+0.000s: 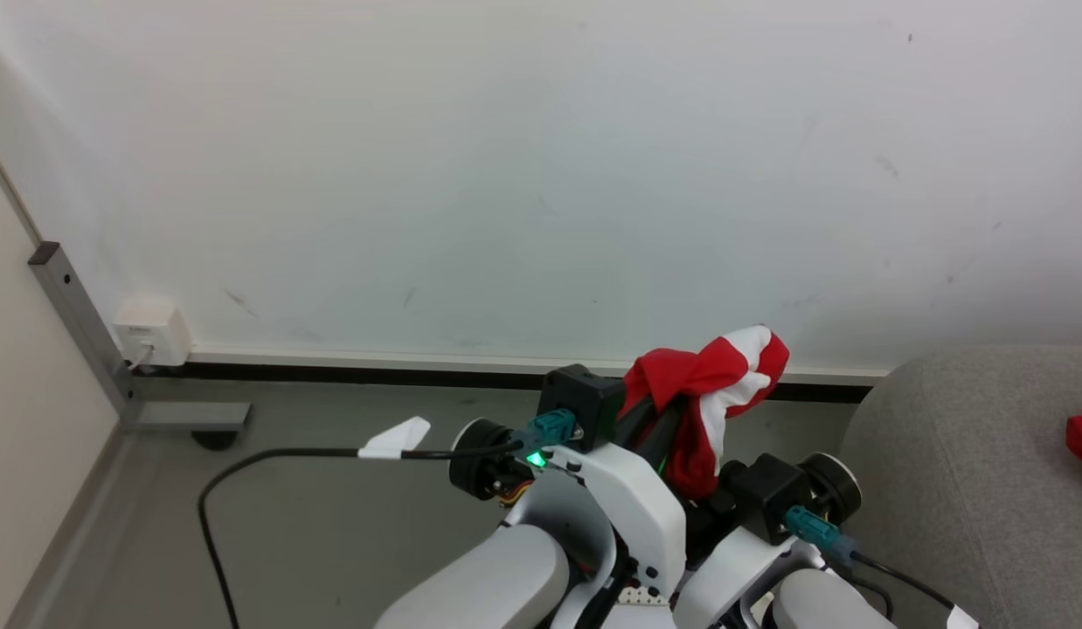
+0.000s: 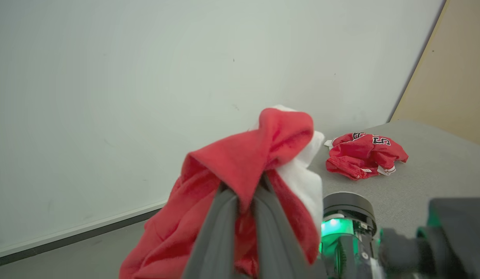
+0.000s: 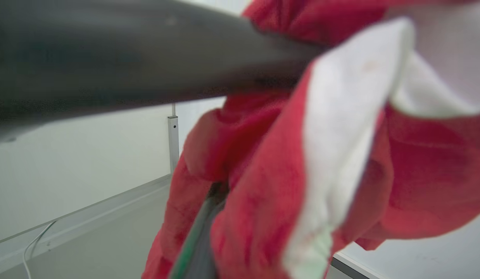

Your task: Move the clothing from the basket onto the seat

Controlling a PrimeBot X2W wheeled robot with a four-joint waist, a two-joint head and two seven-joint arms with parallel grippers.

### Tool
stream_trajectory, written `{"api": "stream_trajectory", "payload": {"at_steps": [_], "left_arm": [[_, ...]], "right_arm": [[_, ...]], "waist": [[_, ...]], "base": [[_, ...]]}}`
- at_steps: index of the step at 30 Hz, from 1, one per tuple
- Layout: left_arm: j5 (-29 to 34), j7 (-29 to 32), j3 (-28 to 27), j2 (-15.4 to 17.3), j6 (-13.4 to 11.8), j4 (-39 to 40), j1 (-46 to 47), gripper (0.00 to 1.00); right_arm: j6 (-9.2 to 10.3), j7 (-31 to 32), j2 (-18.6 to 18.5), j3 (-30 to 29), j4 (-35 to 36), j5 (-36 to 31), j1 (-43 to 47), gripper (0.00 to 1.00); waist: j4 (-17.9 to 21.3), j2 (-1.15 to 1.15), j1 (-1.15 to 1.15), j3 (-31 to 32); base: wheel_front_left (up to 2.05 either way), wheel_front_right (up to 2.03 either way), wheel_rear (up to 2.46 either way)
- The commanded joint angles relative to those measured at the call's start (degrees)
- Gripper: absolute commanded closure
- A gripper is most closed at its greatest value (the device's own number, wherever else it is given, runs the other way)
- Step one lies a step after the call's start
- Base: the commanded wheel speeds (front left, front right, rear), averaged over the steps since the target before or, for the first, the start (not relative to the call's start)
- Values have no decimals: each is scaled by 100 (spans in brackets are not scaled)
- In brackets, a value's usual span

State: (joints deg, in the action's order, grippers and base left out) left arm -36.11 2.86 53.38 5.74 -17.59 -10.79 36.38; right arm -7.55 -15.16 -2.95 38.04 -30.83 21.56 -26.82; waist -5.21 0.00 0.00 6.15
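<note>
A red garment with broad white stripes, one piece of the clothing [image 1: 711, 384], hangs bunched in the air above the floor, left of the seat [image 1: 960, 472]. My left gripper [image 2: 244, 192] is shut on a fold of it, the cloth draped over both dark fingers. My right gripper [image 3: 209, 217] is pressed into the same garment from below; its jaws are nearly shut on the cloth. A second red garment with lettering [image 2: 364, 155] lies crumpled on the grey seat [image 2: 437, 170], also seen at the head view's right edge. The basket is out of view.
A white wall with a dark baseboard runs behind. A white wall box [image 1: 152, 330] and a grey metal post [image 1: 78, 314] stand at the left. A black cable [image 1: 270, 454] with a white tag loops over the grey floor.
</note>
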Motion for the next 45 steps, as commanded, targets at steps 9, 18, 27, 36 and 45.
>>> {"api": "stream_trajectory", "payload": {"at_steps": [9,18,27,36,45], "left_arm": [[-27,-147,-34,73,29,-104,-60,15],[-41,-220,-12,214,27,-283,-180,0],[1,-403,36,371,74,-464,-346,0],[-26,-548,83,309,109,-603,-387,0],[-79,-639,106,237,147,-674,-375,0]], "right_arm": [[13,1,-196,-228,223,17,187,100],[13,0,-473,-661,449,-9,408,100],[13,1,-807,-1101,677,-64,545,100],[13,0,-980,-1215,809,-57,586,100],[13,0,-1102,-1157,855,-11,477,100]], "waist": [[111,0,0,-52],[217,0,0,-99],[348,0,0,-159],[461,0,0,-190],[886,0,0,-277]], "base": [[0,0,0],[0,0,0],[0,0,0],[0,0,0],[0,0,0]]}}
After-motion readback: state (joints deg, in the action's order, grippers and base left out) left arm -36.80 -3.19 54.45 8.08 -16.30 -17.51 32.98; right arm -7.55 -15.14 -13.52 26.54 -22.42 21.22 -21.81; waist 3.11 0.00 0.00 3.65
